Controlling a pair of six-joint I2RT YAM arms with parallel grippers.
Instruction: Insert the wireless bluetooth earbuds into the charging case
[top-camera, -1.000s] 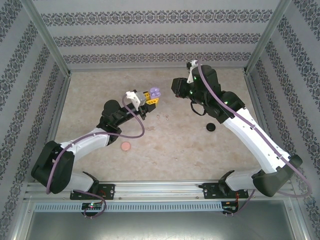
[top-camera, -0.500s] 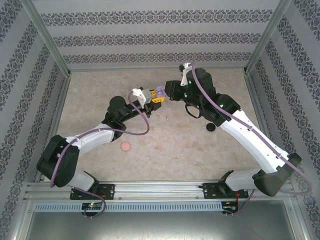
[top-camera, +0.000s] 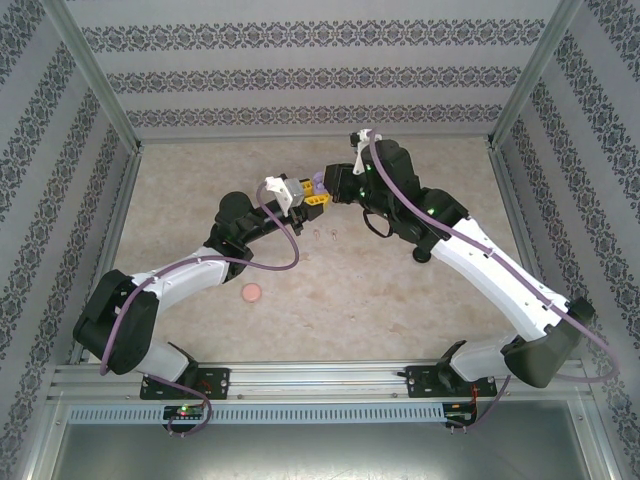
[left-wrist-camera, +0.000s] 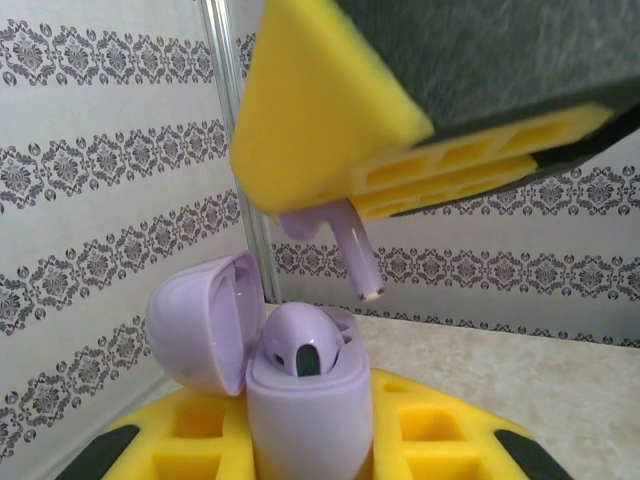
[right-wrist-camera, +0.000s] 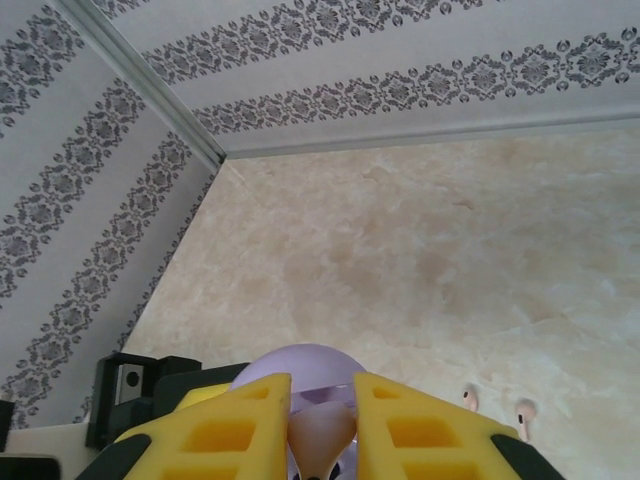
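The right pincer is clenched on a purple earbud. The earbud's stem points down, and it hangs just above the open purple charging case. The left pincer grasps that case from both sides and holds it up off the table, with the lid swung back. A second purple earbud already sits in one socket of the case. The held one is not yet in and looks clear of the rim. Further out, two pale pink earbuds lie loose on the table, near the raised case. A pink disc and a black disc, probably other cases, lie well apart from each other. The purple pair looks half done, and the pink pair is not yet stowed.
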